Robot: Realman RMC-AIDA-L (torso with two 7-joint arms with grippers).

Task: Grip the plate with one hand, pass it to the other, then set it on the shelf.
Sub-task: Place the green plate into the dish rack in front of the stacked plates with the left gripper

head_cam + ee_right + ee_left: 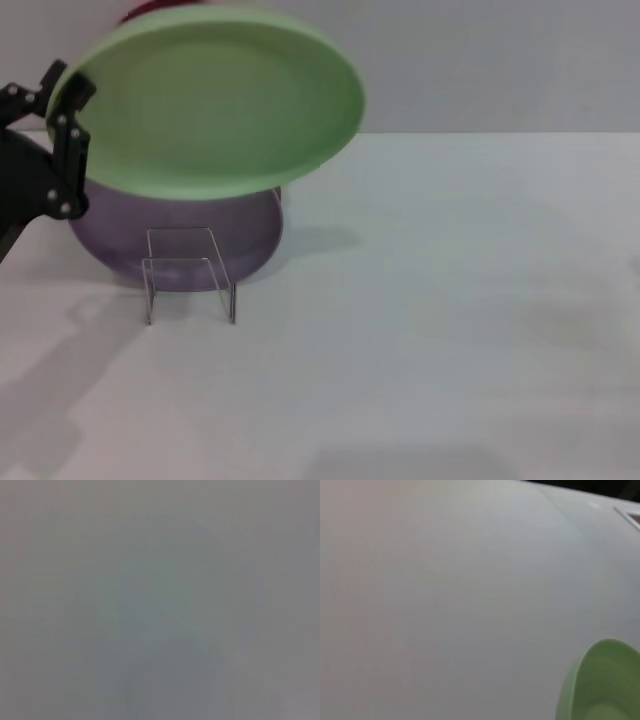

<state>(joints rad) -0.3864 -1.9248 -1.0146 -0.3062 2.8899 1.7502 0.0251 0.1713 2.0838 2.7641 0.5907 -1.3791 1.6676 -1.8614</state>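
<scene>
the left gripper [68, 112] has its jaws clamped on the rim of the pale green plate [215, 100], lifted in the air above the lilac plate [180, 240] and the wire shelf [188, 272]. for a clean handover i'd keep the plate level and offer its free edge; the right gripper isn't in sight. no writing or labels can be read anywhere.

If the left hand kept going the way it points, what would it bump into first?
The left hand points rightward, clamped on the plate it carries. Past the plate's far rim, the head view shows only air above the table, so the way looks free, though depth is unclear.
</scene>
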